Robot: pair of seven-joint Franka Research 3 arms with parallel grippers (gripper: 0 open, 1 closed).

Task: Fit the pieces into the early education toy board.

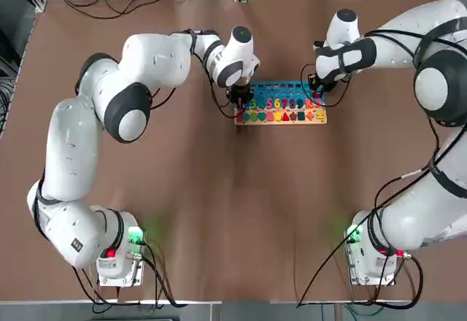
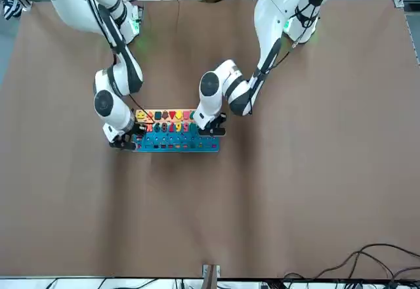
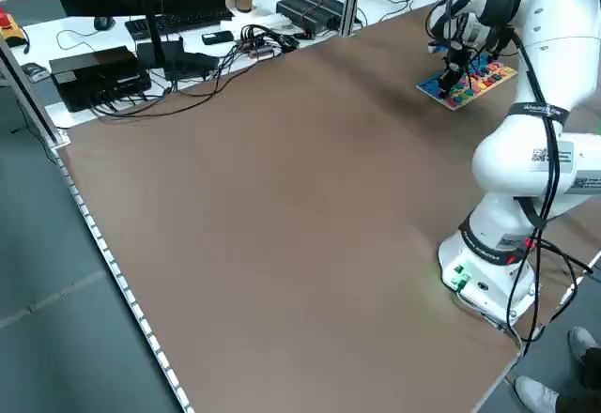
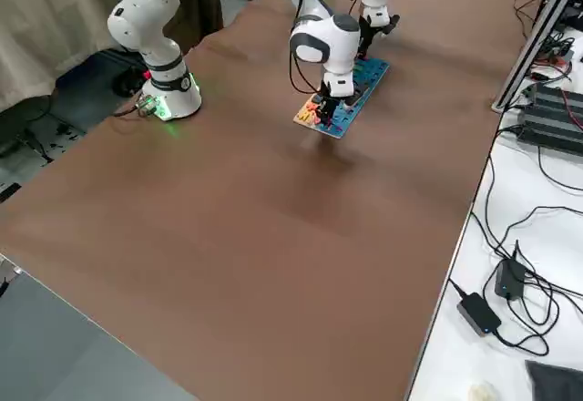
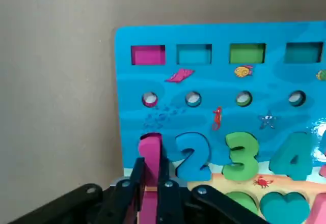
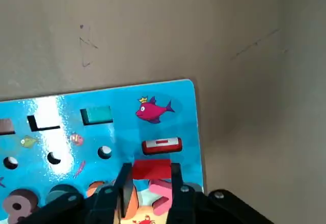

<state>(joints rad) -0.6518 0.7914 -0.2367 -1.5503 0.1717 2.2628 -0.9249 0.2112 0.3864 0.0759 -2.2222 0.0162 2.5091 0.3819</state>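
A: Toy board (image 1: 280, 103) lies flat on the matte brown table (image 1: 219, 204), mid-table; glossy blue top, tan strip of coloured shapes along the edge nearer the arm bases.

B: Left gripper (image 5: 147, 183) at the board's "1" end; black fingers pinched on a slim pink piece (image 5: 150, 160), upright, beside the blue "2".

A: Right gripper (image 6: 150, 183) at the opposite end; fingers clamped on a flat red block (image 6: 151, 169), just beside a red rectangular slot.
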